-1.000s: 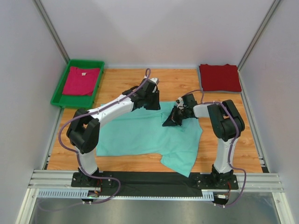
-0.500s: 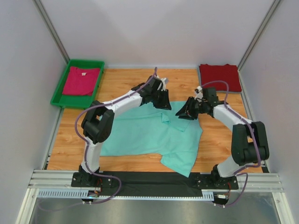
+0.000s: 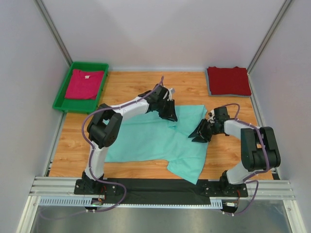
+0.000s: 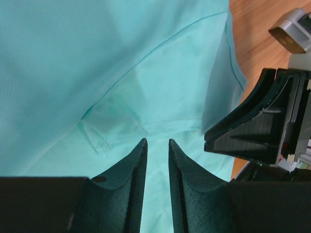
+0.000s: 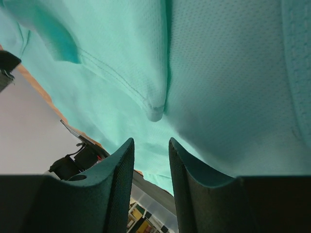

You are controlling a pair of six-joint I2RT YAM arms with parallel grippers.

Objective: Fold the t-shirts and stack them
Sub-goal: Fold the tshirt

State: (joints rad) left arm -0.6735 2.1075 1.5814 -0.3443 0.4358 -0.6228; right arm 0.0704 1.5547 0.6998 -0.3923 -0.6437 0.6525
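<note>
Mint-teal t-shirt (image 3: 146, 138) lies rumpled mid-table (image 3: 131, 85), far side folded over. L gripper (image 4: 158, 141) and R gripper (image 5: 151, 141) are low over its far-right part, jaws narrowly apart, nothing clamped. Risks: pinching 2 layers at seam fold, so cloth bunches; grippers near each other, may clash.

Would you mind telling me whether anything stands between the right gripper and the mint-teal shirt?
Nothing visible does: the right gripper is right at the mint-teal shirt, with only its cloth showing beyond the open jaws.
</note>
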